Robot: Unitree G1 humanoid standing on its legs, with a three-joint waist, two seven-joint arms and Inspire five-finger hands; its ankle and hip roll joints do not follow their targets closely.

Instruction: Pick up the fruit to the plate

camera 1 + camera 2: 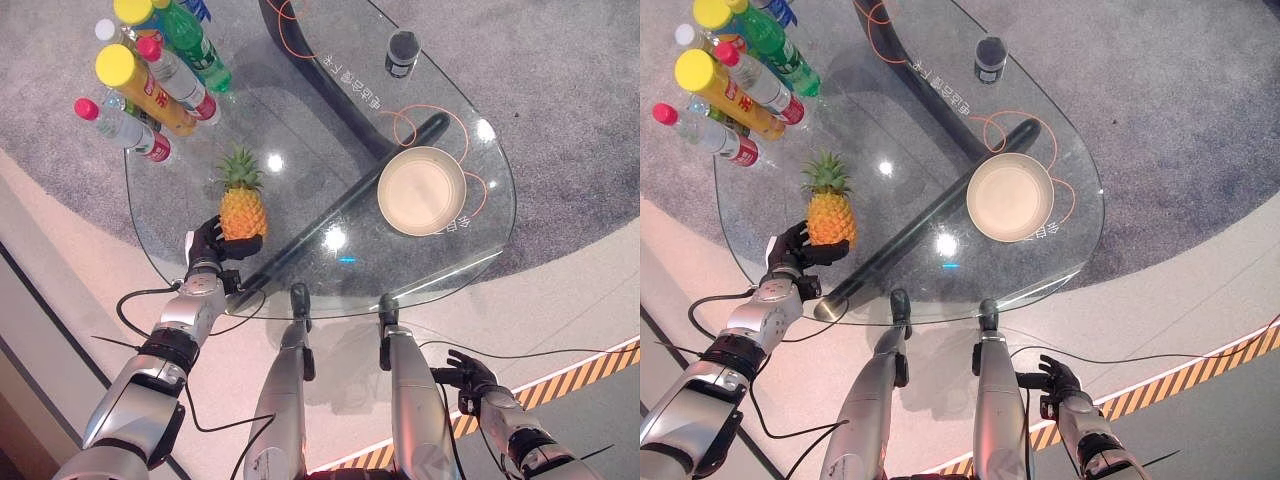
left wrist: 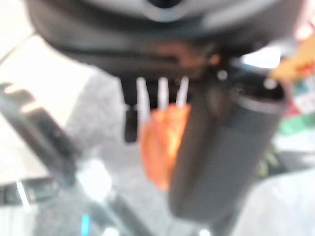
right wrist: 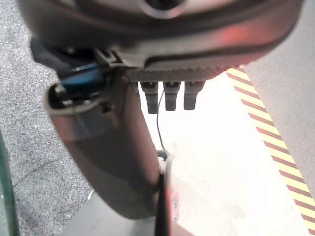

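Note:
A pineapple [image 1: 242,205] with a green crown lies on its side near the left front edge of the round glass table [image 1: 300,140]. My left hand [image 1: 208,243] is shut on its lower part, thumb on one side and fingers on the other; in the left wrist view the orange fruit [image 2: 160,142] sits between them. A round beige plate [image 1: 422,190] lies empty on the table's right side, well apart from the fruit. Below the table's front edge at the lower right, my right hand [image 1: 465,378] hangs with relaxed fingers and holds nothing.
Several capped bottles [image 1: 150,85] stand crowded at the table's back left, just behind the pineapple. A small dark cup [image 1: 402,52] sits at the back right. The table's dark base bar [image 1: 330,215] runs under the glass. Striped tape [image 1: 560,385] marks the floor.

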